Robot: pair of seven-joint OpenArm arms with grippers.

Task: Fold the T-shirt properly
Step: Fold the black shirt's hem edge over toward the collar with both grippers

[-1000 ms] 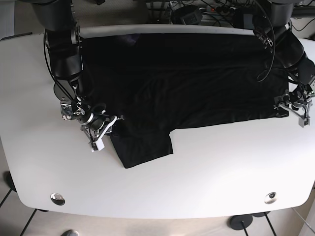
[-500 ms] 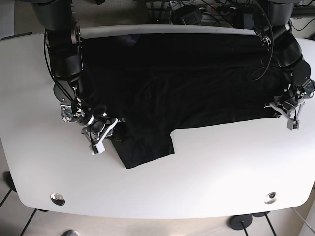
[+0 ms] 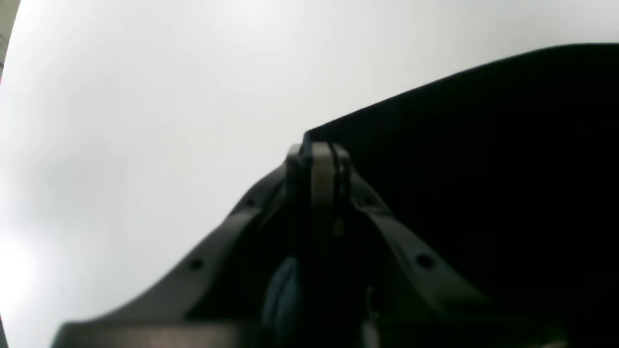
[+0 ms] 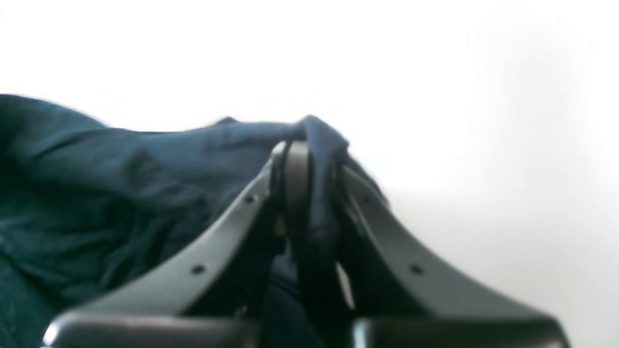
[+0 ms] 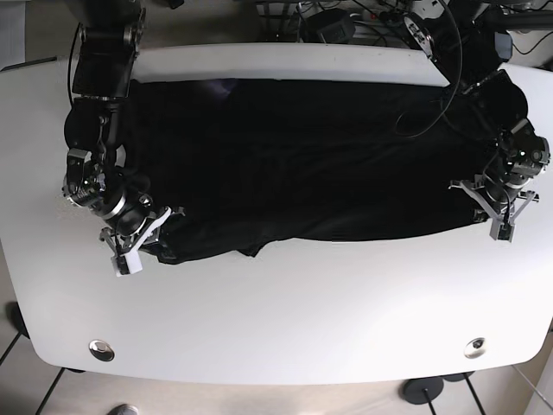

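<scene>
The dark T-shirt [image 5: 320, 156] lies spread wide across the white table [image 5: 285, 320]. In the base view my right gripper [image 5: 141, 245], at the left, is shut on the shirt's lower left edge. The right wrist view shows its jaws closed with a fold of dark teal cloth [image 4: 319, 145] pinched between them. My left gripper [image 5: 494, 218], at the right, is shut on the shirt's lower right corner. The left wrist view shows its jaws pressed together on that black corner [image 3: 309, 140], with the shirt [image 3: 483, 169] stretching away to the right.
Cables and equipment [image 5: 346, 22] sit behind the table's far edge. Two round metal fittings [image 5: 101, 349] [image 5: 474, 347] sit in the table near its front corners. The front strip of the table is bare white.
The sleeve flap that hung down near the front left has been drawn up and left into the shirt's edge. My right gripper moved left; my left gripper moved inward and higher.
</scene>
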